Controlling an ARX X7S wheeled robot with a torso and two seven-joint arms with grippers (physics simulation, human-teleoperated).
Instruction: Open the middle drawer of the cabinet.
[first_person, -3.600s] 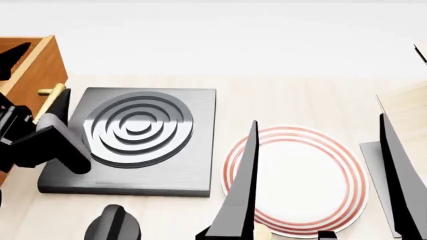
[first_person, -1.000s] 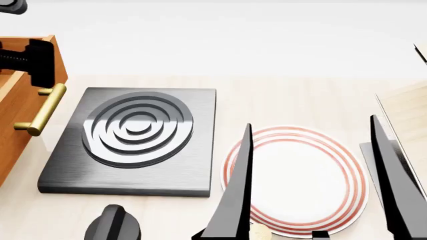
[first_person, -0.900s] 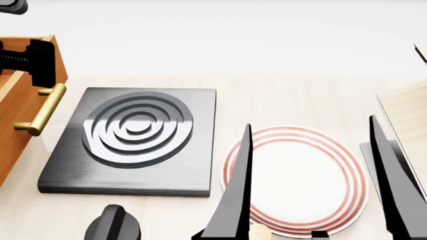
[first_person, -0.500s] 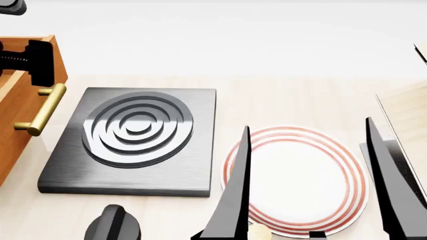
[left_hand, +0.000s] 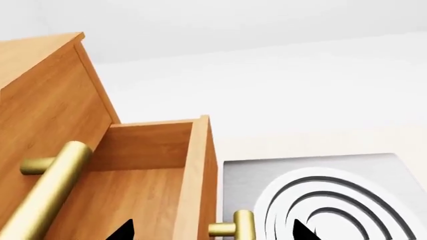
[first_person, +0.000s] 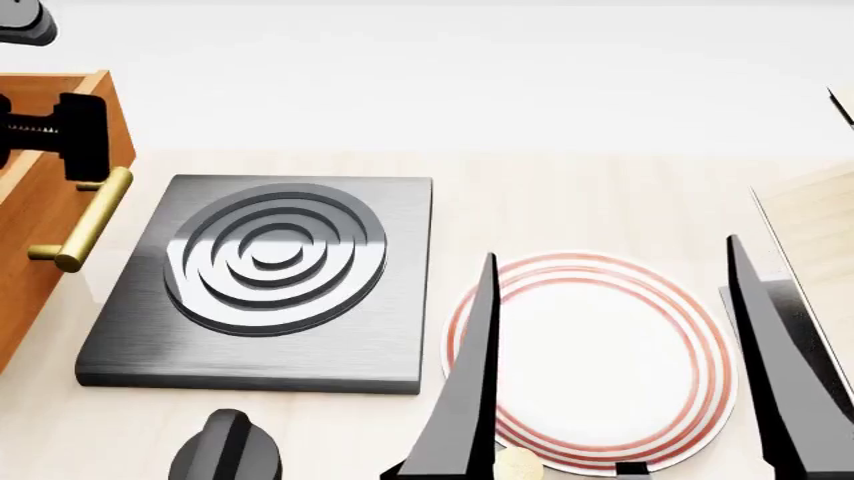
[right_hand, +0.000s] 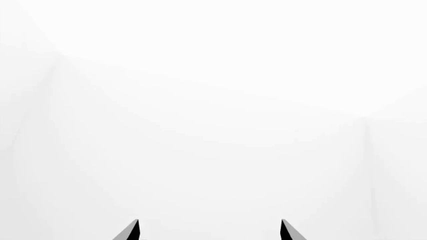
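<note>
Fingers of the right gripper (first_person: 607, 370) are standing wide apart nearest the head camera, two dark blades rising on either side of the red-ringed plate (first_person: 594, 360) and holding nothing; its own wrist camera is showing only the two tips against blank white. Beside them a black knob (first_person: 227, 450) is sitting at the near table edge, with the grey stove plate (first_person: 267, 280) just beyond it.

Further back on the robot's left, the middle drawer (left_hand: 150, 180) is standing pulled out of the cabinet (left_hand: 47, 100), its lighter rim and hollow inside showing in the left wrist view, and its brass handle (first_person: 83, 222) is sitting just beside the stove plate's edge. From how it lies, the opening is looking largely done. The left gripper (left_hand: 210, 231) is showing only two dark tips spread wide, one over the drawer's inside and one over the stove plate, gripping nothing and straddling the drawer's front wall.

Risk is sitting mostly with that left arm: pulling away sideways, a tip could be catching the front wall or the handle and nudging the drawer back in, or dragging it crooked. The upper handle (left_hand: 47, 190) is hanging close by too, and a careless lift could be knocking against it. The right fingers, swinging low, could be clipping the plate.
</note>
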